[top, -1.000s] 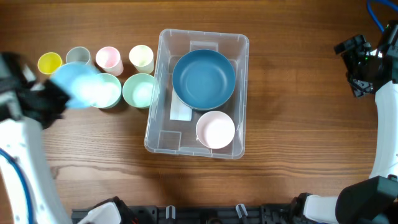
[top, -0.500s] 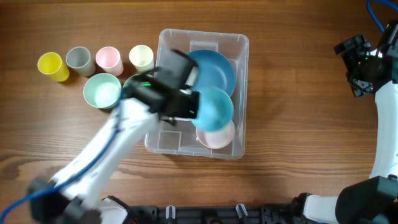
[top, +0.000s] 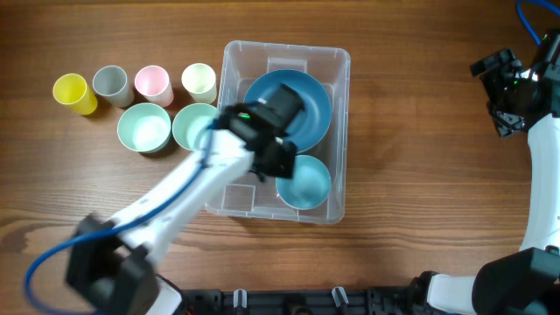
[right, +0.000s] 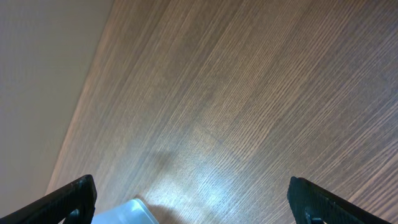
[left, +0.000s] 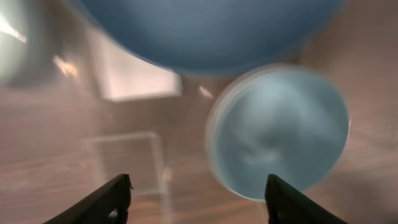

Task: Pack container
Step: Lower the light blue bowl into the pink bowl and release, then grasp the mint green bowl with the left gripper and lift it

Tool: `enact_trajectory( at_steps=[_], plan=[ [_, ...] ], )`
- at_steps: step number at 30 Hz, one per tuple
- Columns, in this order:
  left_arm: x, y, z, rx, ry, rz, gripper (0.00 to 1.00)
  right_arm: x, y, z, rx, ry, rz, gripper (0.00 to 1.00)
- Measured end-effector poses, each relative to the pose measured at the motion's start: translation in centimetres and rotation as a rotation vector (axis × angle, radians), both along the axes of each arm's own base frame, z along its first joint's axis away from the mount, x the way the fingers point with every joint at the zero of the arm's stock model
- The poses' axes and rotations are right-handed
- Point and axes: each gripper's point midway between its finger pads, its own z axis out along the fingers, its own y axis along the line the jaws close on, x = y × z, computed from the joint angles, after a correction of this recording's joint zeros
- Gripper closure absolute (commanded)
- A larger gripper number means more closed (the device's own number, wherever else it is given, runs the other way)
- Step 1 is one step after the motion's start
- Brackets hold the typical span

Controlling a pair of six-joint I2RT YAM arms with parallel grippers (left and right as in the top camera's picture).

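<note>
A: Overhead view: we log bright, even light from above. Shadows are soft and thin along the wall of the container (top: 343, 105). The left arm (top: 175, 199) smears with motion.

B: Left wrist view: we note heavy blur. The light blue bowl (left: 280, 130) and dark blue bowl (left: 205, 31) lack crisp edges; small glare streaks sit on the clear plastic.

A: Right wrist view: we read sharp grain on the table (right: 249, 93), with a pale sheen low centre.

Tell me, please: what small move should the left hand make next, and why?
Probably lift the left hand straight up out of the container. Its fingers stand wide open, holding nothing, and the light blue bowl already sits inside beside the big blue bowl. Mint bowls wait outside.
</note>
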Motion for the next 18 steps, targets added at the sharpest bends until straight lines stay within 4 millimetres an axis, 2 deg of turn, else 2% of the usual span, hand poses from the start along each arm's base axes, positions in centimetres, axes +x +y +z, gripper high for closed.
enact_trajectory(
  at_steps=[4, 5, 7, 8, 9, 11, 12, 13, 16, 18],
  plan=[
    [3.5, 7.2, 4.8, -0.019, -0.166, 0.223, 0.16, 0.0, 0.0, 0.0, 0.0, 0.0, 0.0, 0.0],
    [4.5, 9.9, 5.7, -0.017, -0.202, 0.306, 0.16, 0.0, 0.0, 0.0, 0.0, 0.0, 0.0, 0.0],
    [5.9, 14.8, 6.4, -0.004, -0.238, 0.454, 0.19, 0.0, 0.0, 0.0, 0.0, 0.0, 0.0, 0.0],
    [6.3, 16.4, 6.3, 0.0, -0.242, 0.503, 0.19, 0.0, 0.0, 0.0, 0.0, 0.0, 0.0, 0.0],
    [6.8, 19.0, 5.9, 0.002, -0.235, 0.582, 0.2, 0.0, 0.0, 0.0, 0.0, 0.0, 0.0, 0.0],
    [7.2, 21.3, 5.2, -0.005, -0.216, 0.652, 0.22, 0.0, 0.0, 0.0, 0.0, 0.0, 0.0, 0.0],
    [7.6, 23.8, 3.8, -0.013, -0.177, 0.728, 0.23, 0.0, 0.0, 0.0, 0.0, 0.0, 0.0, 0.0],
    [7.7, 25.2, 2.6, -0.02, -0.141, 0.769, 0.23, 0.0, 0.0, 0.0, 0.0, 0.0, 0.0, 0.0],
    [7.9, 28.2, -1.4, -0.031, -0.033, 0.859, 0.24, 0.0, 0.0, 0.0, 0.001, 0.0, 0.0, 0.0],
    [7.9, 29.4, -4.0, -0.031, 0.029, 0.894, 0.27, 0.0, 0.0, 0.0, 0.0, 0.0, 0.0, 0.0]
  ],
)
